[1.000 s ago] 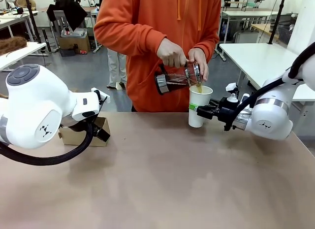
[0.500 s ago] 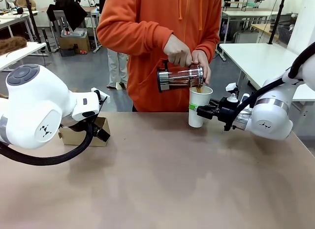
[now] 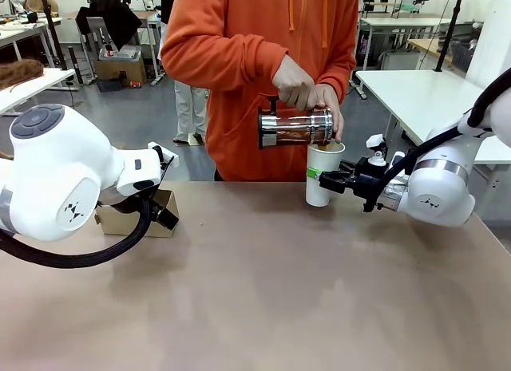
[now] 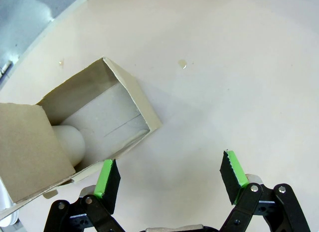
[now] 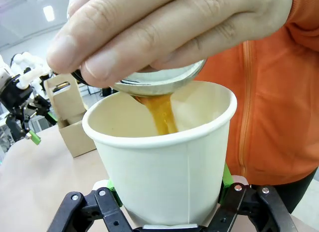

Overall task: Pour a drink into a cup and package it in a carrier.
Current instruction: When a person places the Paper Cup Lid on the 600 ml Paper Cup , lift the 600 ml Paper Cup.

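A person's hands [image 3: 302, 88] hold the glass jug [image 3: 294, 126] on its side over the tall white paper cup [image 3: 321, 175]. The brown drink [image 5: 162, 115] streams from the jug's rim [image 5: 154, 85] into the cup [image 5: 164, 162]. My right gripper [image 3: 323, 179] is shut on the cup's lower half, its green pads on both sides [image 5: 169, 202]. The brown cardboard carrier [image 3: 128, 219] stands at the table's left, partly behind my left arm. My left gripper [image 4: 172, 177] hangs open over bare table beside the carrier [image 4: 129, 97].
A white rounded thing [image 4: 70, 142] sits in one pocket of the carrier. A few small drops [image 4: 182, 64] lie on the table near it. The person in an orange hoodie [image 3: 263, 36] stands at the far edge. The brown table [image 3: 263, 291] spreads wide in front.
The person has raised the jug's base until the jug lies level, still pouring into the cup. Both grippers have stayed where they were.
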`<state>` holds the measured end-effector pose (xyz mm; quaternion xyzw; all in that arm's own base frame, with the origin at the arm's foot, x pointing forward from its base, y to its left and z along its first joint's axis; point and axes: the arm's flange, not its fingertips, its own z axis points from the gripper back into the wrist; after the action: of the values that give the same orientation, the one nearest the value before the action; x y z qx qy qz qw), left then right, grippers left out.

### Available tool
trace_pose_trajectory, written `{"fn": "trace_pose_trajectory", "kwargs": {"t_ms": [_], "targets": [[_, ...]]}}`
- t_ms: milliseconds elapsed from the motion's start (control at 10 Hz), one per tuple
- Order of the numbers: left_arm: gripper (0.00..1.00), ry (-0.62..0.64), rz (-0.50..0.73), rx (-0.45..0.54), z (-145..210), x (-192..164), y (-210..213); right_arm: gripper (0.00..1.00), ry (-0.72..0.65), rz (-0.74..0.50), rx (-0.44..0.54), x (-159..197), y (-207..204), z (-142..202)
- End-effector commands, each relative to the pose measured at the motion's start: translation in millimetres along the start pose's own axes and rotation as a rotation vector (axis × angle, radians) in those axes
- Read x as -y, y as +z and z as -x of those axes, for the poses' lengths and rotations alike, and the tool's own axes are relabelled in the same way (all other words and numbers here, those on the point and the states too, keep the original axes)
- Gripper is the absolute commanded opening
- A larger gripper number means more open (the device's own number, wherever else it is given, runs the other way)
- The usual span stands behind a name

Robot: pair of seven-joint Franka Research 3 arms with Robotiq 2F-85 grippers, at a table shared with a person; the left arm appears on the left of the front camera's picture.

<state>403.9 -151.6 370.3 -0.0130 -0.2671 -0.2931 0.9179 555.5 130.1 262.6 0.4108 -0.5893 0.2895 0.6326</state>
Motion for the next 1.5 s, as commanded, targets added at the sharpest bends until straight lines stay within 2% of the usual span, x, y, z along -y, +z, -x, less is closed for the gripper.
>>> {"fn": "trace_pose_trajectory", "kwargs": {"t_ms": [0,1400], "targets": [[1.0,0.001,0.001,0.001,0.1,-0.2,0.4,0.81,0.012,0.012,0.001,-1.8,-1.9,-3.8],[1.0,0.001,0.001,0.001,0.1,-0.2,0.4,0.81,0.012,0.012,0.001,-1.8,-1.9,-3.8]]}}
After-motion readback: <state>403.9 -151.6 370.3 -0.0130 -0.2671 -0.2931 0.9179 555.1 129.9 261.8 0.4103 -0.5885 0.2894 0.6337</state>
